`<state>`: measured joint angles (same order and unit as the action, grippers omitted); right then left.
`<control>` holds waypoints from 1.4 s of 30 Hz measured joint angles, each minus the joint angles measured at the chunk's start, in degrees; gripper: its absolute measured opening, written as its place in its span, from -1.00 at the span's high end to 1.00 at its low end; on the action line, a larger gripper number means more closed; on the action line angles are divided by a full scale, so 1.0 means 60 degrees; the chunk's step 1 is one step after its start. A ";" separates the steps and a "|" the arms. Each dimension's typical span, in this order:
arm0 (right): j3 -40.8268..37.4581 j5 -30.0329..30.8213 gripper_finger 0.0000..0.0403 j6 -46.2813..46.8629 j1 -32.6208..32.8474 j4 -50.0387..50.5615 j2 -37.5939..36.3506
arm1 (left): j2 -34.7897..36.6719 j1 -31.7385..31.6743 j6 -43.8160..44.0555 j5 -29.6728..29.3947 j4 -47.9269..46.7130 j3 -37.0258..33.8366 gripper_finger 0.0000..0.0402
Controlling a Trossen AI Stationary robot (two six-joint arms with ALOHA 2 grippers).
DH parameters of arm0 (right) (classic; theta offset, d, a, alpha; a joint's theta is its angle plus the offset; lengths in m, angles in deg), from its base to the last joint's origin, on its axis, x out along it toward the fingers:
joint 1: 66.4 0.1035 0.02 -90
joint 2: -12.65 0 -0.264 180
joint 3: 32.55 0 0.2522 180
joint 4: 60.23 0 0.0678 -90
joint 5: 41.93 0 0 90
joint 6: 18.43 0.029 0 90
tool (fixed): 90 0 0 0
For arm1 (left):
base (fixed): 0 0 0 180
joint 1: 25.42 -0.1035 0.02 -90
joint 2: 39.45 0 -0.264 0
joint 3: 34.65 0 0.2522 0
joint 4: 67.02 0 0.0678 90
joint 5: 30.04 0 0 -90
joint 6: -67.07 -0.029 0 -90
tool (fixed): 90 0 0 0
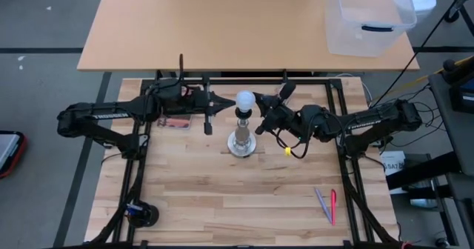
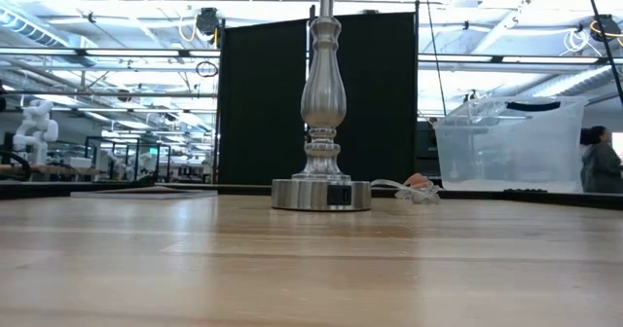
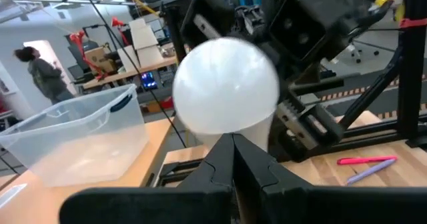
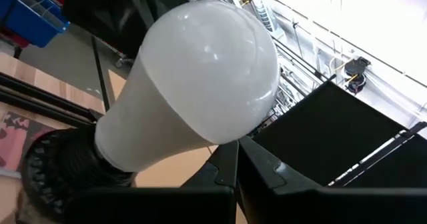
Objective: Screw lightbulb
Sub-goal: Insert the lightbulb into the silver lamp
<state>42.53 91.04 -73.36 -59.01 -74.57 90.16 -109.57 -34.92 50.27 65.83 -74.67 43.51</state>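
Overhead, the small white frosted lightbulb sits on top of the silver round-based lamp stand, which stands near the middle of the pale wooden slatted table. The left gripper comes in from the bulb's left, its closed fingers pointing at the globe and holding nothing. The right gripper reaches from the right and ends just beside the bulb's globe, also closed and empty. A pink pen and a lilac pen lie side by side near the table's right edge, and a clear plastic bin rests on the tan tabletop beyond.

From table height, the stand's turned silver post rises from its round base; the bulb is cut off above this view. The clear bin shows behind to the right, with a person at the far right edge.

Through the left wrist camera, the bulb's globe fills the centre just past the dark fingers, which are pressed together; the other arm's black housing stands behind it.

Through the right wrist camera, the bulb is seated in the black ribbed socket, with the shut fingers just beside the globe; whether they touch it is unclear.
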 joint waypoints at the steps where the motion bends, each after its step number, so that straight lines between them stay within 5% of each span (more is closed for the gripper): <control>1: 0.0000 0.0036 1.00 -0.0009 0.0055 0.0002 0.0000 | -0.0007 -0.0031 0.0009 0.0000 -0.0008 0.0000 0.99; 25: 0.0000 0.1115 1.00 0.0829 0.1116 0.1071 0.0055 | -0.0036 -0.1088 0.0244 -0.0066 0.0145 -0.0004 0.99; 42: 0.0000 0.1079 1.00 0.0083 0.0408 0.0721 0.0055 | 0.0398 -0.0072 -0.0498 0.0691 -0.0087 0.0000 0.99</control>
<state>42.53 97.52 -72.86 -56.56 -70.24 90.49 -107.18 -35.35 47.28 69.98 -75.19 43.51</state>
